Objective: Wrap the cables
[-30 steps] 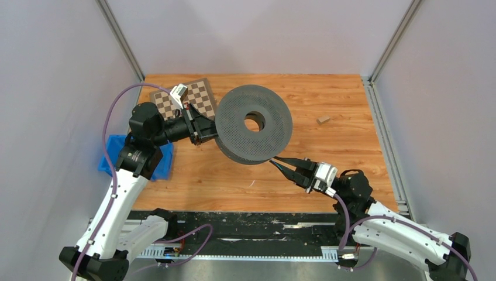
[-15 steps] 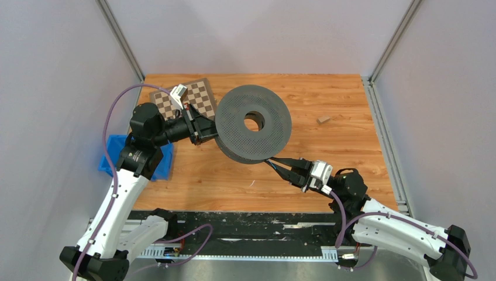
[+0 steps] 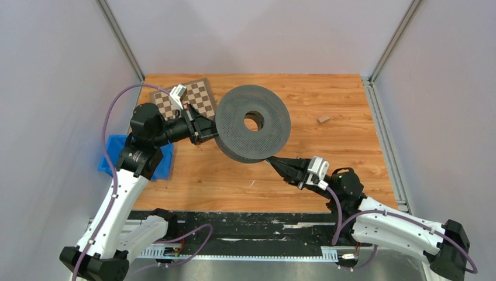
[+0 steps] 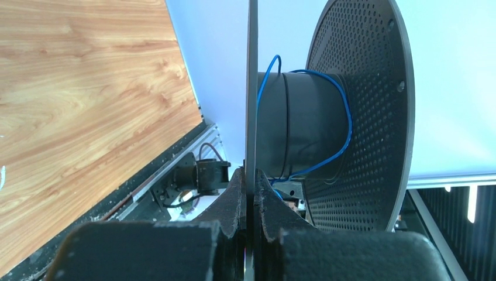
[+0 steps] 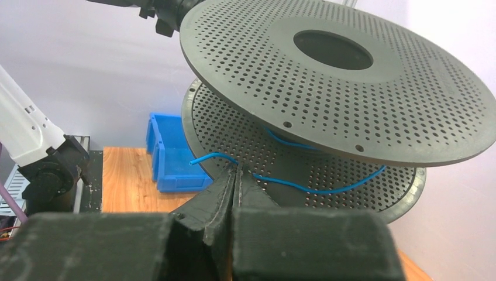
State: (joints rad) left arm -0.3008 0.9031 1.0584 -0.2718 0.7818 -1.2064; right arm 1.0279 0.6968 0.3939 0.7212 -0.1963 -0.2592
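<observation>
The dark grey two-disc spool [image 3: 252, 123] is held tilted above the table. My left gripper [image 3: 209, 130] is shut on the thin rim of one disc [image 4: 251, 88]. The thin blue cable [image 4: 345, 111] loops loosely round the spool's hub between the discs. It also shows in the right wrist view [image 5: 319, 188] lying on the lower disc. My right gripper [image 5: 235, 170] is shut on the cable near its free end, at the spool's lower front edge [image 3: 274, 162]. The short cable end [image 5: 202, 157] sticks out to the left of the fingertips.
A checkerboard [image 3: 184, 98] lies at the back left under the left arm. A blue bin [image 3: 117, 153] sits at the left table edge, also in the right wrist view [image 5: 169, 155]. A small tan block [image 3: 323, 119] lies at the right. Metal frame rails run along both sides.
My right gripper has moved left, closer under the spool's front edge, with the cable in it. The left arm and the spool have stayed still.
</observation>
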